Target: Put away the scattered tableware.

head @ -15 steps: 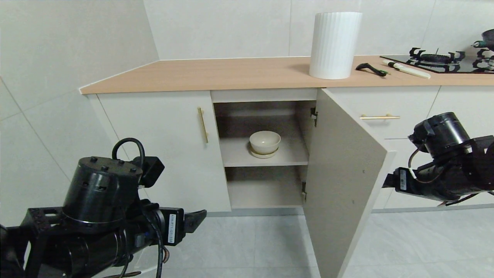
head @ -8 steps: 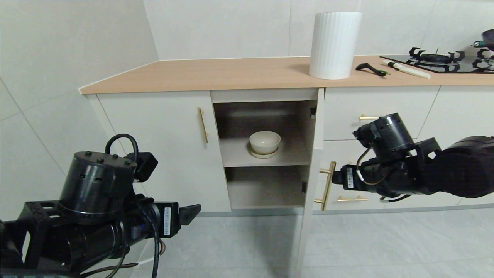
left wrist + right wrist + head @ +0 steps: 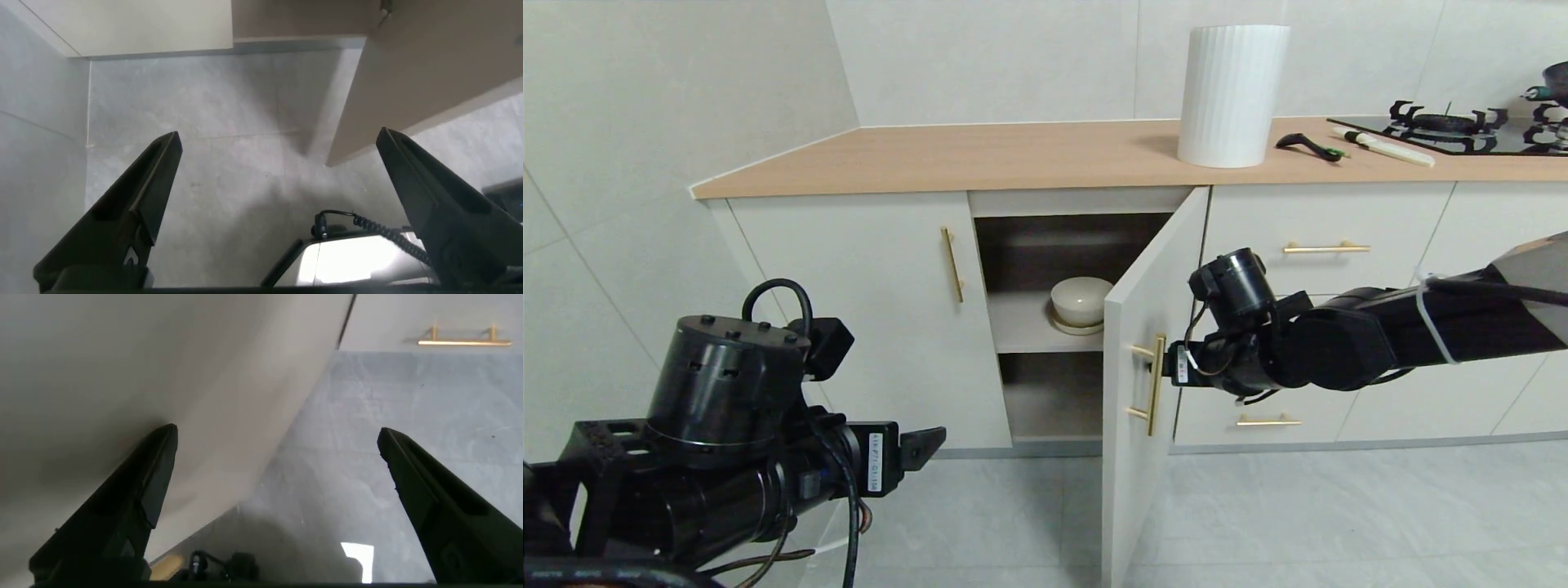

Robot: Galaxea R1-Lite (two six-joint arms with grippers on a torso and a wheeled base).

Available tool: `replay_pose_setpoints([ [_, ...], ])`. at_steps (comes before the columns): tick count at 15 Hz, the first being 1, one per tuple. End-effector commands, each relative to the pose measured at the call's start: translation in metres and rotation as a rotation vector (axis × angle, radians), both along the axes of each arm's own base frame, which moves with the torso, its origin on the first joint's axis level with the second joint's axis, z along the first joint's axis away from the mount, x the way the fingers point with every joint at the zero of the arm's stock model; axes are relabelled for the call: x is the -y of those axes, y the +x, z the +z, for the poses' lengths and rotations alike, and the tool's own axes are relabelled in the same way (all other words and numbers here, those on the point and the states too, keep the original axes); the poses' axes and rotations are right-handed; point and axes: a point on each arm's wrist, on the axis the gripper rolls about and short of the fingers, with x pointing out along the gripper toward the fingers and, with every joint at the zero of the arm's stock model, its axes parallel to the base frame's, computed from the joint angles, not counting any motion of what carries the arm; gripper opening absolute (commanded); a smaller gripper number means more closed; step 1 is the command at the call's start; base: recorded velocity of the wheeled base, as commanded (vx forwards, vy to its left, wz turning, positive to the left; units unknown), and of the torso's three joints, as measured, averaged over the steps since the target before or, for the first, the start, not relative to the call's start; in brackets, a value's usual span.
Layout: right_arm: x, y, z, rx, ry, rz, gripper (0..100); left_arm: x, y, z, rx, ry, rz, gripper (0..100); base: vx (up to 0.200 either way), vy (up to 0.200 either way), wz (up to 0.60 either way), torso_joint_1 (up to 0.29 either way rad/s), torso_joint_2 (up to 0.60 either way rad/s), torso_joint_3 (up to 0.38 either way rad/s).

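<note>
The cabinet door [image 3: 1143, 343] went from wide open to about half shut in the last second, so closing up looks like the step in hand. The right gripper [image 3: 276, 437] swung in with it and is now right up at the door's outer face, just beside the door's gold handle [image 3: 1153, 384]. Its fingers are spread wide with nothing held. The left gripper [image 3: 278, 135] hangs low, well off the door's free edge, also spread and empty, and has barely shifted. Behind the door, the bowl [image 3: 1078, 298] sits on a plate [image 3: 1072, 329] on the shelf, partly hidden. Tableware's stowed, so probably only the last bit of swing is left.
</note>
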Motion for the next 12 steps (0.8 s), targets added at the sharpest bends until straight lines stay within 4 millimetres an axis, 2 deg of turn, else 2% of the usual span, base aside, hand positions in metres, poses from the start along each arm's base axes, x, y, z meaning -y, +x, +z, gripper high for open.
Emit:
replay_pose_setpoints([
  [1,-0.003,0.005,-0.01,-0.014,-0.009,0.0,100,0.0,-0.001,0.0,0.001,-0.001,-0.001,100,0.0,0.0,0.0,0.0,0.0,0.0],
  [4,-0.006,0.009,-0.012,0.02,0.02,-0.01,100,-0.001,-0.002,0.001,0.005,0.002,-0.003,100,0.0,0.0,0.0,0.0,0.0,0.0],
  [6,-0.009,0.014,-0.013,0.023,0.085,-0.067,100,-0.001,-0.003,0.002,0.007,0.002,-0.003,100,0.2,0.0,0.0,0.002,0.0,0.0],
  [12,-0.015,0.025,-0.023,0.085,0.13,-0.142,100,-0.002,-0.003,0.004,0.015,-0.003,-0.003,100,0.2,0.0,0.0,0.001,0.0,0.004],
])
